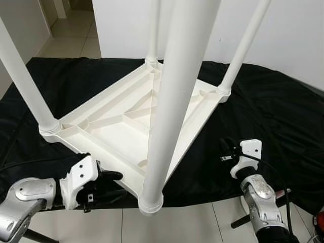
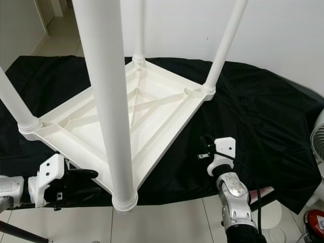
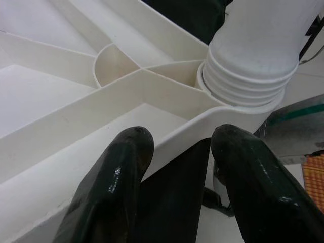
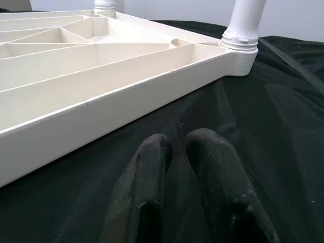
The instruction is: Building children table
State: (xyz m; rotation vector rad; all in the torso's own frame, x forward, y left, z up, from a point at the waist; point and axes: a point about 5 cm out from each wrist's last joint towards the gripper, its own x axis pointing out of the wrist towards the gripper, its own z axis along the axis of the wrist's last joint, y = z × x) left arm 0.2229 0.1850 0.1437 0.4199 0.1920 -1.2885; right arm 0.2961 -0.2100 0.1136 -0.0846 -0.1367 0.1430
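Note:
A white plastic children's table (image 1: 116,134) lies upside down on a black cloth, its ribbed underside facing up. White legs stand in its corners: the near leg (image 1: 174,101), the left leg, the far leg and the right leg (image 1: 243,45). My left gripper (image 1: 114,177) is at the near edge beside the near leg's socket (image 3: 248,76). It is open, one finger over the table's rim (image 3: 172,136) and one outside it. My right gripper (image 1: 226,147) is shut with nothing in it. It rests low over the cloth, apart from the table's right edge (image 4: 126,96).
The black cloth (image 1: 268,116) covers a low surface whose front edge drops to a tiled floor (image 1: 202,223). A white wall (image 1: 293,30) stands behind. A fan (image 2: 318,147) and a red object (image 2: 315,223) sit at the far right. A doorway (image 1: 71,30) opens at the back left.

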